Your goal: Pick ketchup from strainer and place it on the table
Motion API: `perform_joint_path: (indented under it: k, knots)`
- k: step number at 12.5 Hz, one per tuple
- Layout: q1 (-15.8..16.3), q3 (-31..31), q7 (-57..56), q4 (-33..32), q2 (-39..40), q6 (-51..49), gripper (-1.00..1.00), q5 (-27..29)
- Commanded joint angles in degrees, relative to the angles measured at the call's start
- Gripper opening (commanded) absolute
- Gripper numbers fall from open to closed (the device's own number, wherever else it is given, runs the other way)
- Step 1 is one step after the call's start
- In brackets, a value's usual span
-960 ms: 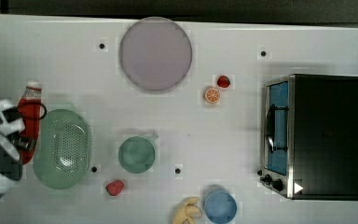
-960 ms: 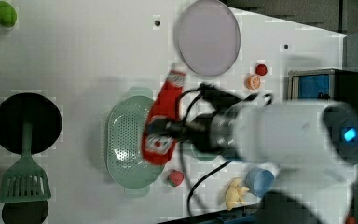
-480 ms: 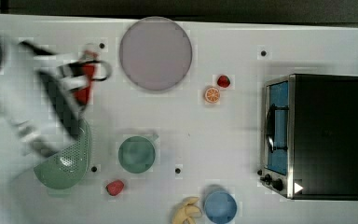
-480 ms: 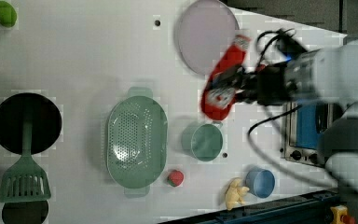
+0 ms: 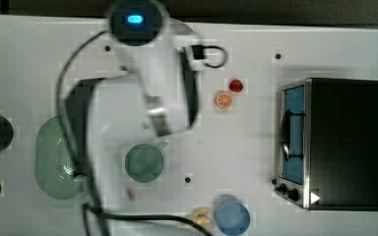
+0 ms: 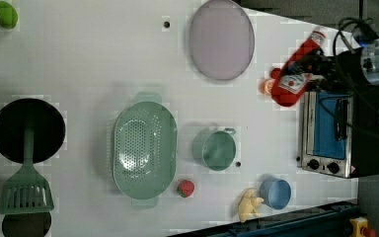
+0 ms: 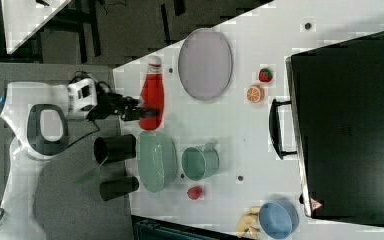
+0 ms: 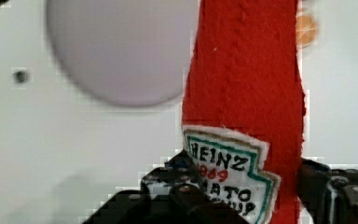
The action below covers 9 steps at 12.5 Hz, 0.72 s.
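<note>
at the upper right of the left view: the gripper (image 6: 312, 69) carries the ketchup (image 6: 296, 74) in the air, over the table's middle
grip: black fingers (image 8: 177, 186) partly closed on either side of the ketchup (image 8: 244, 102) at its white label, seen close in the wrist view
bottle: tilted, white cap toward the left view's upper right corner, base just beside the orange slice (image 6: 266, 86)
strainer: the strainer (image 6: 144, 148) sits left of centre in the left view with nothing in it, well apart from the ketchup
table: the table (image 6: 89, 64) lies bare across the left view's upper left, between the green fruit (image 6: 6, 14) at the corner and the plate (image 6: 221, 39)
edges: the toaster oven (image 6: 333, 133) stands at the left view's right edge, to the right of the bottle; the plate's rim is near the bottle's left
lower frame: cup (image 6: 215, 149), red fruit (image 6: 186, 188) and blue bowl (image 6: 275, 193) crowd the left view's lower middle
</note>
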Motion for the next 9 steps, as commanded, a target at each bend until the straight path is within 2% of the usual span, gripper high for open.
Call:
perform_joint_path:
  k: [1, 4, 9]
  knots:
    - [-0.92, -2.39, -12.11, -2.14, -2.11, 0.22, 0.18, 0.71]
    - [-1.28, -5.26, -13.22, -7.46, -2.12, 3.26, 0.18, 0.70]
    - [-1.29, -7.89, -13.28, -21.42, -1.61, 20.27, 0.18, 0.33]
